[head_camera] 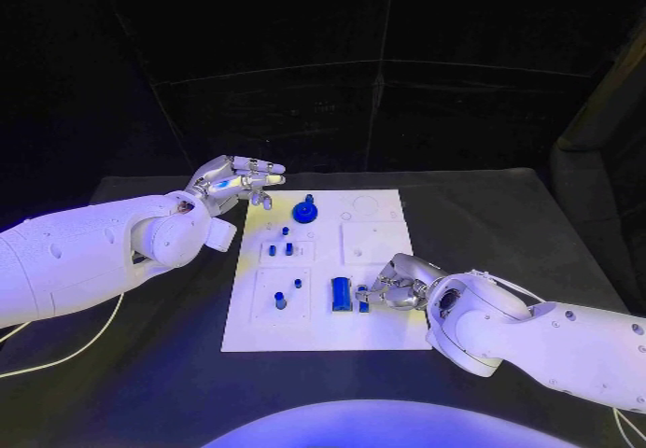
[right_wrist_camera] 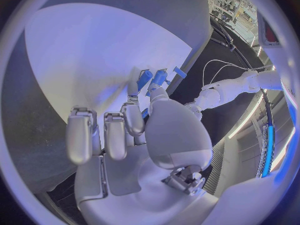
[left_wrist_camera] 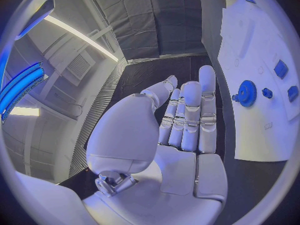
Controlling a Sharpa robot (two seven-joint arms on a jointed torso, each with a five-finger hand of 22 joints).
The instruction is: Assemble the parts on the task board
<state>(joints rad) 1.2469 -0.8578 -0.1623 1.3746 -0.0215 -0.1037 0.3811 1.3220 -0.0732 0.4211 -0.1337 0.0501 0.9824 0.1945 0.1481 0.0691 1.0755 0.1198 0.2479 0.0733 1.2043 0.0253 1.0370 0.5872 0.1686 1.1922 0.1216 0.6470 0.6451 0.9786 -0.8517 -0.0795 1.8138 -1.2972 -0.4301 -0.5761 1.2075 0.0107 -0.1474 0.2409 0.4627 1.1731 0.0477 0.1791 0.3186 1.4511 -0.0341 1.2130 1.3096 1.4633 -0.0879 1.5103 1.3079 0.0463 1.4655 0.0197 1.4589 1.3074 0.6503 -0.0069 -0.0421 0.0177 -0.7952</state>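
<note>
Blue parts lie scattered over the white board: a gear stands at its far end, small pegs sit nearer the middle, and a flat block lies close to the near edge. The right hand, just beside that block, is shut, though whether it holds the small blue piece at its fingertips can't be told. The left hand hovers off the board's far left corner, near the gear, fingers straight and holding nothing.

Right hand covers the board's right edge near the front; whatever's under its palm is hidden. Small blue piece at its fingertips: too small to tell if pinched or just touched. Board's raised markings unreadable.
</note>
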